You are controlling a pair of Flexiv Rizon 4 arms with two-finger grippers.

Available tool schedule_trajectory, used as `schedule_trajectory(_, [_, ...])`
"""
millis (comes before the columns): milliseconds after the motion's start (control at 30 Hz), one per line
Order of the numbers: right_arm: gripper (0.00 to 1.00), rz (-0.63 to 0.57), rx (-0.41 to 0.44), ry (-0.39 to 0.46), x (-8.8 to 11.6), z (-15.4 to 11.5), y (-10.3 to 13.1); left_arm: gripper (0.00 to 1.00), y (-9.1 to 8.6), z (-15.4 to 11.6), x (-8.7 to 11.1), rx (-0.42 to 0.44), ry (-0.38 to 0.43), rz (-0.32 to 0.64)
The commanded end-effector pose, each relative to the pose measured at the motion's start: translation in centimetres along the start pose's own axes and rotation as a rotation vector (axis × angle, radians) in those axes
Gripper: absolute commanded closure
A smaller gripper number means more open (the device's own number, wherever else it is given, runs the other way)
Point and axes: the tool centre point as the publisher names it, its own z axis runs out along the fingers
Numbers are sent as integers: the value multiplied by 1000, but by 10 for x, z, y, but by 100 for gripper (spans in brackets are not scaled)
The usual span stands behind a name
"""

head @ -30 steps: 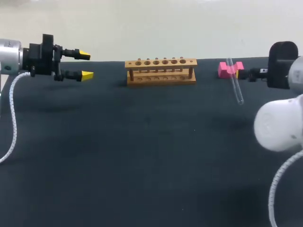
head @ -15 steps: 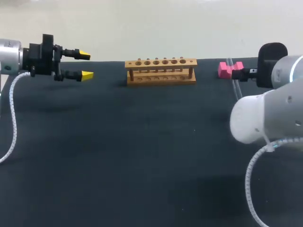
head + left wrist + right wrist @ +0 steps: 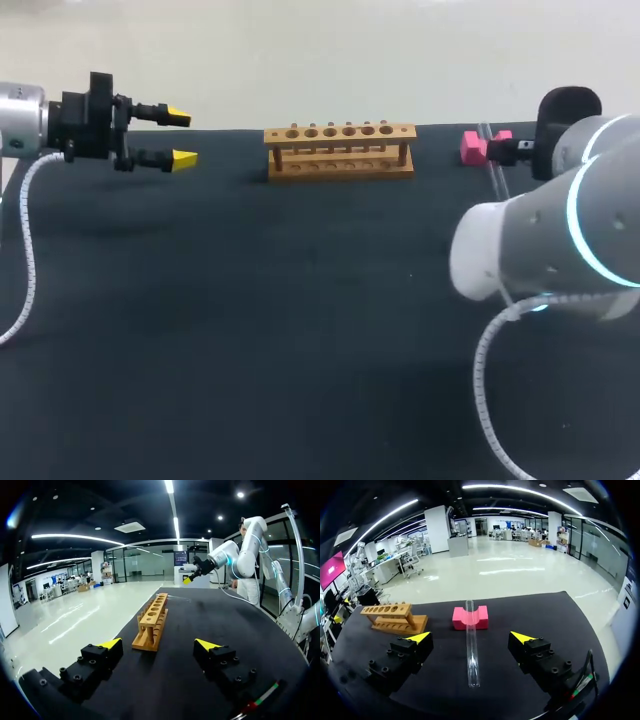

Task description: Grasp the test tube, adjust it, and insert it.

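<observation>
A clear glass test tube (image 3: pixel 471 650) lies on the dark table with its far end resting in the notch of a pink block (image 3: pixel 470 618). My right gripper (image 3: pixel 470 637) hovers over it, open, one yellow-tipped finger on each side of the tube and neither touching it. In the head view my right arm (image 3: pixel 560 230) hides the near end of the tube (image 3: pixel 493 172) beside the pink block (image 3: pixel 473 147). The wooden rack (image 3: pixel 340 150) with a row of holes stands at the table's far middle. My left gripper (image 3: pixel 181 137) hangs open and empty at the far left, pointing toward the rack (image 3: pixel 152 622).
The black table (image 3: pixel 250 320) stretches wide in front of the rack. My right arm's white elbow and coiled cable (image 3: pixel 490 390) hang over the table's right side. The left arm's cable (image 3: pixel 25 270) droops at the left edge.
My right arm has swung leftward over the table, its elbow now covering more of the test tube in the head view. The left arm and rack have not moved.
</observation>
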Motion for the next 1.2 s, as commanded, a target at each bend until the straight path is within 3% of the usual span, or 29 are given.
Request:
schedule_trajectory(33, [0, -1, 214, -50, 3, 22, 6, 0, 0, 0, 1, 0, -3, 3])
schedule_trajectory(767, [0, -49, 51, 2, 17, 59, 15, 0, 0, 0, 1, 0, -3, 3])
schedule_trajectory(1200, [0, -37, -20, 5, 26, 79, 6, 0, 0, 0, 1, 0, -3, 3])
